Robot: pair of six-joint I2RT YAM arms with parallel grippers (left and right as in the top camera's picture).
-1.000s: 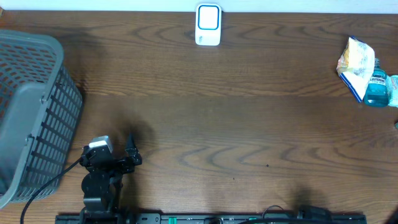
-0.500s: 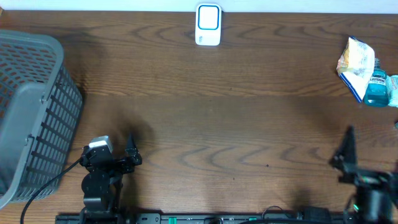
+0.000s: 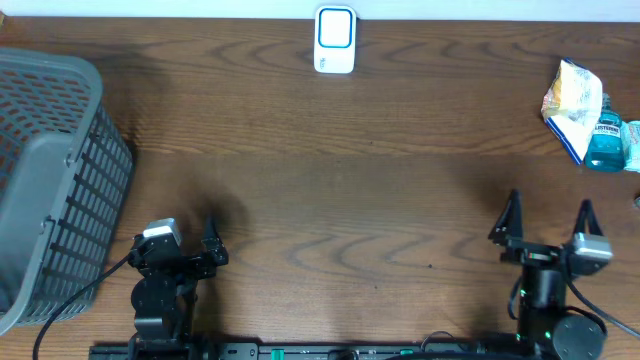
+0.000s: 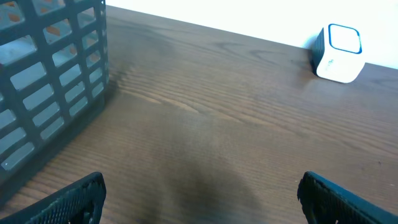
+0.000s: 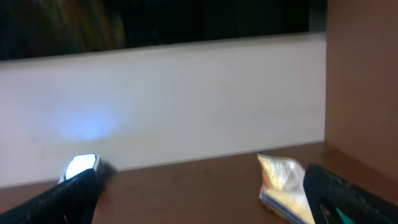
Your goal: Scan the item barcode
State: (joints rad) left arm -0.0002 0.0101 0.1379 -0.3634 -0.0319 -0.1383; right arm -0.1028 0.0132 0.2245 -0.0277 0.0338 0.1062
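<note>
I count one grey basket (image 3: 45,180) on the surface (image 3: 330,200), one white scanner (image 3: 334,40), one crinkled snack bag (image 3: 568,100) and one blue bottle (image 3: 604,138). One teal thing (image 3: 634,140) pokes in at the right edge; what it is, I cannot tell. Two arms show, left arm (image 3: 160,295) and right arm (image 3: 545,295), each with two fingers (image 3: 512,212).
</note>
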